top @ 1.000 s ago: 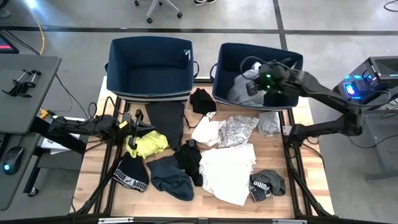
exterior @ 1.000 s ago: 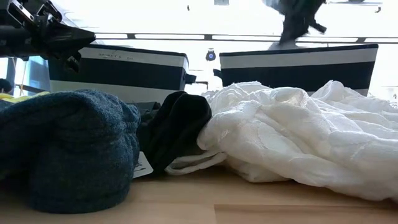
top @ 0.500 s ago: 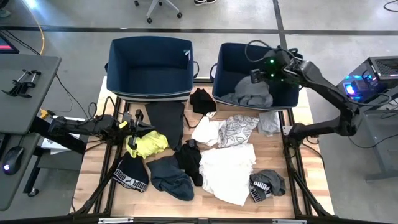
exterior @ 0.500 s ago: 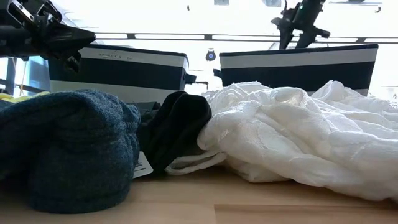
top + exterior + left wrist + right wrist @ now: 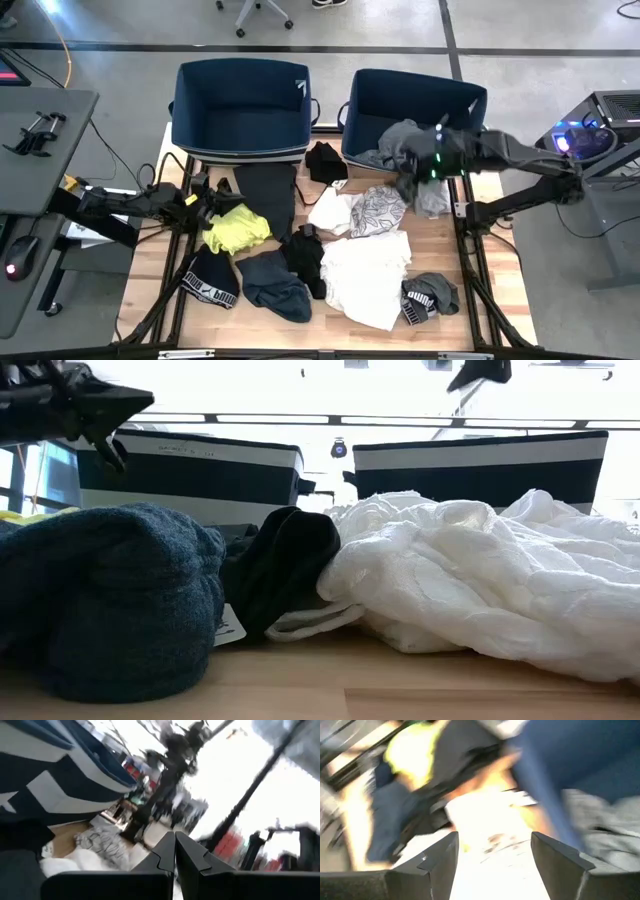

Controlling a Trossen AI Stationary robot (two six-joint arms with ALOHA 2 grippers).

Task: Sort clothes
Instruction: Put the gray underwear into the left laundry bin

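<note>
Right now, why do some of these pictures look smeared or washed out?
Both wrist views are streaked with motion blur, the right one smearing the neon yellow garment; the low view is blown out white behind the bins, though the white garment is sharp; the high view is evenly lit.

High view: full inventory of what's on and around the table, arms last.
Fabric bins: 2, navy, at the table's far edge; left bin looks empty, right bin holds a grey garment.
Neon yellow garment: 1, table's left side.
Black waistband garment: 1, white lettering, near left.
Dark blue garment: 1, front centre.
Black garments: small one between the bins, flat one below left bin, one mid-table.
White garments: large front centre, small above it.
Patterned light garment: 1, centre right.
Light grey garment: 1, right edge.
Dark grey waistband garment: 1, near right.
Left gripper: shut, beside the yellow garment.
Right gripper: open, at the right bin's near rim.
</note>
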